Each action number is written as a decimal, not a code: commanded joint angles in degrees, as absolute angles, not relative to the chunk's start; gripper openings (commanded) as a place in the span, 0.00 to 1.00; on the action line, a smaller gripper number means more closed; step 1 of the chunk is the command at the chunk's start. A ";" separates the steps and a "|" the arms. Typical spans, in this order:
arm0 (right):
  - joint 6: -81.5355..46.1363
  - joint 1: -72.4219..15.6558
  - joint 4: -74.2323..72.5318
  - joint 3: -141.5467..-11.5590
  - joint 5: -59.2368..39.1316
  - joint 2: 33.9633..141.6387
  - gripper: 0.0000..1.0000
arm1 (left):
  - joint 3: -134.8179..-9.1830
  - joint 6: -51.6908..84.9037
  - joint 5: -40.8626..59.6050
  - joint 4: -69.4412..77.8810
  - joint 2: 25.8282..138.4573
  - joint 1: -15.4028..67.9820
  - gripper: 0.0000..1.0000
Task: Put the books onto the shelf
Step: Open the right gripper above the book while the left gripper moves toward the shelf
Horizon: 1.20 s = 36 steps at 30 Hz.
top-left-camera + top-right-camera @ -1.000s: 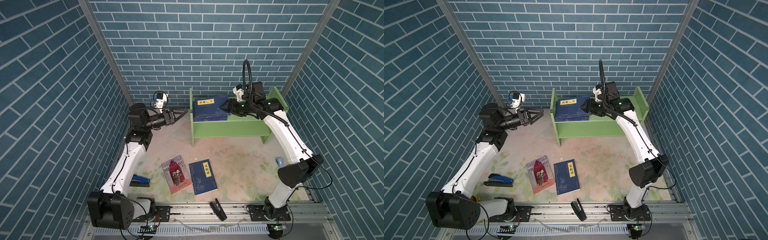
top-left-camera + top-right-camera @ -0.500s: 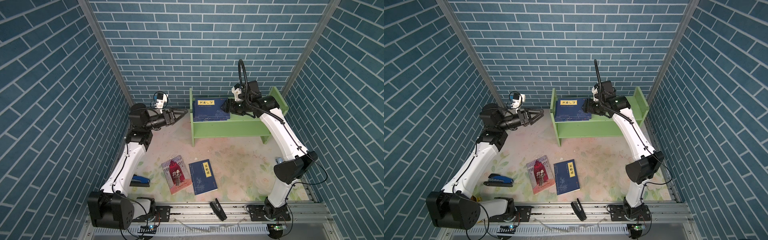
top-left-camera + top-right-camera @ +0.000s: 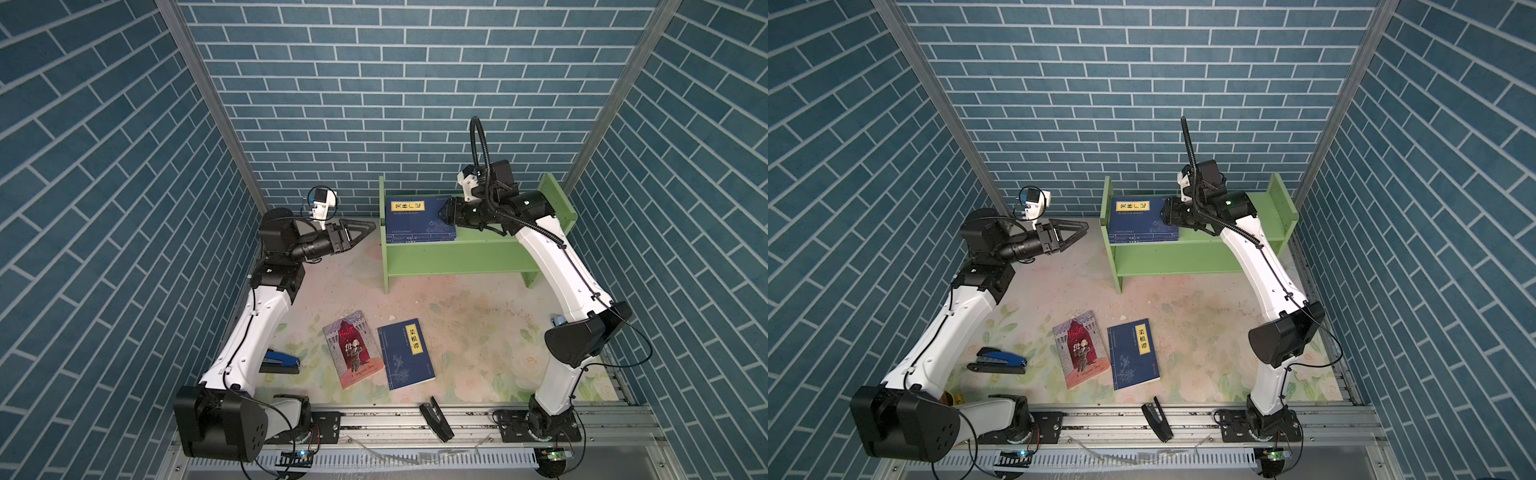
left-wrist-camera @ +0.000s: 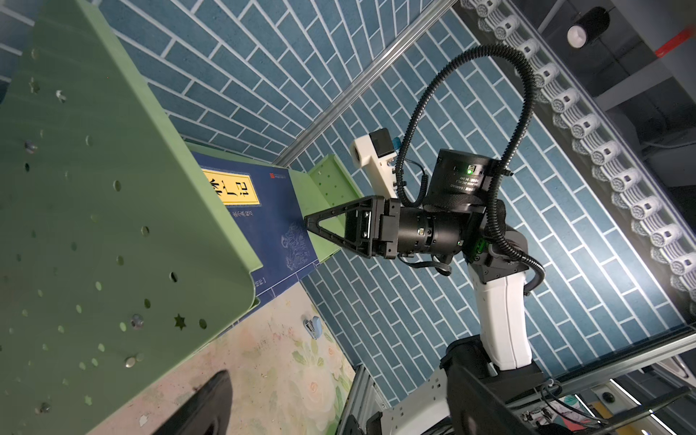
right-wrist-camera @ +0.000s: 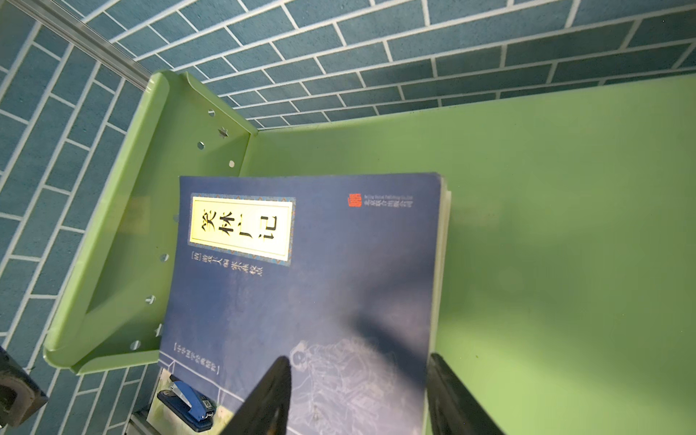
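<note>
**Two books left on the counter (image 3: 478,316); stack (image 3: 415,220) being settled on the shelf (image 3: 457,253)**

Over the last second the right arm's elbow has been drawn inward, while the right end effector (image 3: 441,212) has been kept at the stack's right edge and its jaws brought somewhat closer. In the right wrist view they are seen apart, one finger (image 5: 271,395) over the top cover, the other past its edge above bare board; nothing is clamped. The stack of dark blue books is laid flat on the top tier, against the left end panel (image 3: 383,249). This placement is judged nearly finished; only a retreat remains for that arm. The left end effector (image 3: 368,229) is held wide and empty, just outside that panel. The red-and-grey book (image 3: 353,349) and a dark blue book (image 3: 405,355) are laid side by side near the front rail, with a blue stapler (image 3: 280,362) beside the left arm. The counter is covered with a pale floral print; brick-patterned blue walls are set on three sides.
</note>
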State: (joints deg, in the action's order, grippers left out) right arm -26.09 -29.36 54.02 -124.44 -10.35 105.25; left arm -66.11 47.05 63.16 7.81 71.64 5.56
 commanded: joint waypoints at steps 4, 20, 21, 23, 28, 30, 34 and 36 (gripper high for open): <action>-24.52 -29.75 54.58 -127.28 -9.76 106.86 0.58 | -67.24 40.16 62.61 2.92 69.71 5.89 0.90; -24.80 -29.84 54.89 -127.20 -3.44 103.83 0.63 | -71.27 12.55 51.83 -17.18 68.12 5.97 0.90; -24.80 -29.88 54.12 -126.21 -2.66 102.57 0.63 | -71.36 10.36 50.96 -18.28 68.04 6.06 0.90; -24.79 -29.88 52.08 -123.76 -1.71 99.87 0.63 | -71.61 7.06 48.93 -20.57 67.88 6.23 0.89; -24.65 -29.83 46.65 -115.43 -2.43 91.94 0.59 | -72.16 -2.45 42.12 -26.16 67.43 8.34 0.88; -25.43 -29.89 44.49 -110.54 -4.02 88.42 0.56 | -71.83 -4.73 38.44 -27.10 67.07 9.62 0.86; -26.28 -30.07 40.64 -101.03 -7.77 82.19 0.53 | -71.27 -6.81 35.79 -27.03 66.71 11.20 0.85; -26.37 -30.42 40.11 -97.85 -9.78 79.96 0.51 | -71.65 -7.66 33.01 -27.14 67.31 12.65 0.84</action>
